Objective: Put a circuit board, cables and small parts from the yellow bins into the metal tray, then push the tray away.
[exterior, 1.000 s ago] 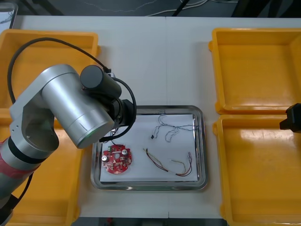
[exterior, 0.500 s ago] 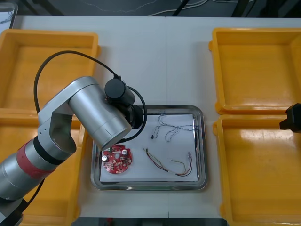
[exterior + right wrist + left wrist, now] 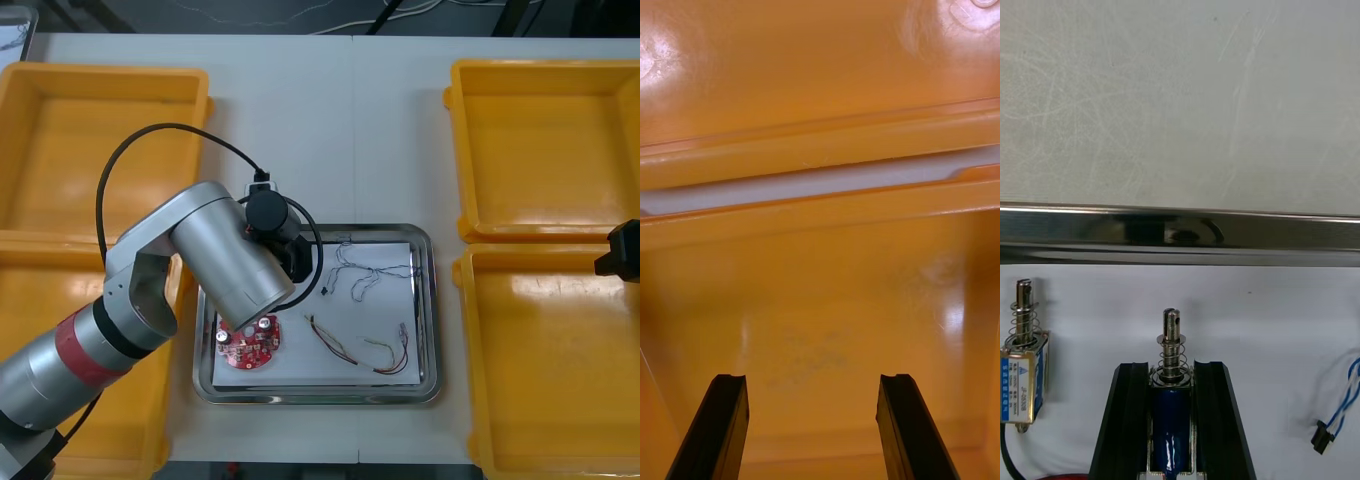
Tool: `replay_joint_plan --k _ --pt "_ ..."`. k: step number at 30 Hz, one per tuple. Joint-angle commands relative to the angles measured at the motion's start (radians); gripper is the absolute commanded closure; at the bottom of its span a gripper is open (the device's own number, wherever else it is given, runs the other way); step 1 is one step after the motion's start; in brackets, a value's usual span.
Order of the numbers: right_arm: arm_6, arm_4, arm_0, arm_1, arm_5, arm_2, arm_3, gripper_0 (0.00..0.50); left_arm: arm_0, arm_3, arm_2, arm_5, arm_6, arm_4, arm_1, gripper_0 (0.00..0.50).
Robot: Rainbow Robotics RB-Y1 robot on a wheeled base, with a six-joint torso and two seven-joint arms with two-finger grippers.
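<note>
My left gripper [image 3: 1171,373] is shut on a small metal part [image 3: 1172,405] with a blue body, a spring and a pin, held just above the white inside of the metal tray [image 3: 1180,234], close to its far rim. A second small metal part [image 3: 1022,358] lies beside it on the white floor. From the front, my left arm [image 3: 230,260] covers the left part of the tray [image 3: 431,300]. The red circuit board [image 3: 250,345], a blue and white cable [image 3: 365,270] and red and yellow cables [image 3: 335,340] lie in the tray. My right gripper [image 3: 816,427] hangs open over a bin.
Two yellow bins [image 3: 100,130] stand at the left and two yellow bins [image 3: 545,150] at the right; those in view look bare inside. The right arm [image 3: 620,250] is parked at the right edge. The blue and white cable's black plug [image 3: 1324,436] lies near my left fingers.
The left arm has swung right and forward over the tray's left part, and now partly covers the circuit board. The right arm has not moved.
</note>
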Motion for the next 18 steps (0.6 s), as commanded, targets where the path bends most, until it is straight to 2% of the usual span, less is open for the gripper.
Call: replay_joint_plan --k 1,9,10,11,13,15,17,18 --pt "0.024 0.002 0.012 -0.003 0.003 0.013 -0.005 0.000 -0.028 0.028 -0.020 -0.035 -0.093 -0.029 -0.035 0.500" --pt "0.024 0.002 0.012 -0.003 0.003 0.013 -0.005 0.000 -0.026 0.029 -0.023 -0.032 -0.096 -0.029 -0.036 0.495" --pt "0.024 0.002 0.012 -0.003 0.003 0.013 -0.005 0.000 -0.026 0.029 -0.023 -0.033 -0.096 -0.029 -0.035 0.441" --pt "0.024 0.002 0.012 -0.003 0.003 0.013 -0.005 0.000 -0.026 0.029 -0.023 -0.032 -0.096 -0.030 -0.036 0.363" --pt "0.024 0.002 0.012 -0.003 0.003 0.013 -0.005 0.000 -0.020 0.029 -0.025 -0.032 -0.096 -0.037 -0.036 0.332" --pt "0.024 0.002 0.012 -0.003 0.003 0.013 -0.005 0.000 -0.017 0.028 -0.025 -0.032 -0.098 -0.044 -0.036 0.278" --pt "0.024 0.002 0.012 -0.003 0.003 0.013 -0.005 0.000 -0.017 0.028 -0.026 -0.032 -0.098 -0.052 -0.036 0.141" --pt "0.024 0.002 0.012 -0.003 0.003 0.013 -0.005 0.000 -0.015 0.029 -0.026 -0.032 -0.098 -0.052 -0.036 0.120"
